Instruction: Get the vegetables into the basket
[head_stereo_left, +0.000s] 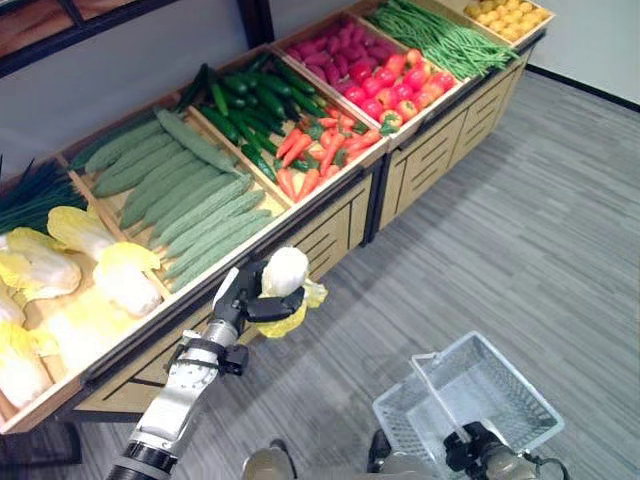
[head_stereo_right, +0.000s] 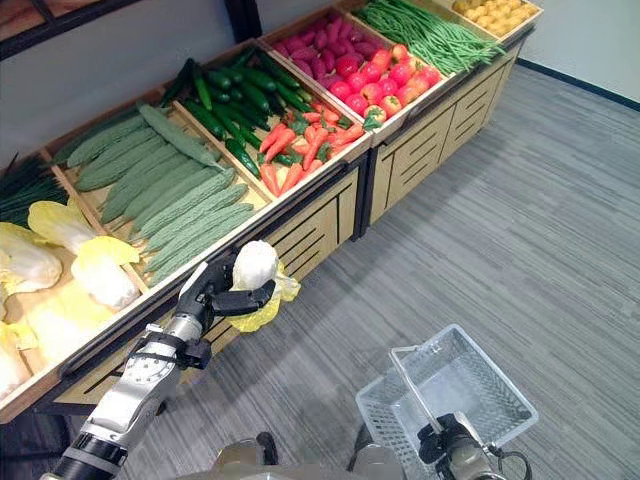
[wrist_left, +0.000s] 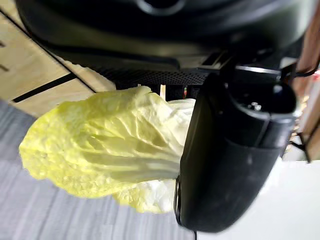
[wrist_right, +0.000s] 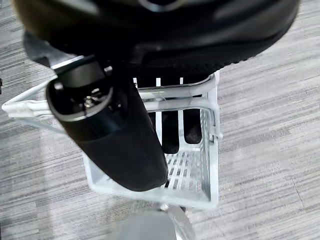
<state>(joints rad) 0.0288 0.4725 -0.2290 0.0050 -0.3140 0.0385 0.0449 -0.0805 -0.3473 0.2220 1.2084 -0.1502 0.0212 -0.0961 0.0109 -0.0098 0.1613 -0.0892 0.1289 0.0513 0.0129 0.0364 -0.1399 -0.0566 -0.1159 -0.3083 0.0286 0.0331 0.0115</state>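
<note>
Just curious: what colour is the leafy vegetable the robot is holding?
The cabbage in the left hand is pale yellow with a white stem end, clearest in the left wrist view.

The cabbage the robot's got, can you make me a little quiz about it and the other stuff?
1. True or false: the left hand is curled round a napa cabbage.
2. What does the right hand hold? A) a carrot B) the white basket by its handle C) nothing
3. Fill in: the held cabbage hangs over the ____, in front of the wooden stand.

Key: 1 true. 2 B. 3 floor.
</note>
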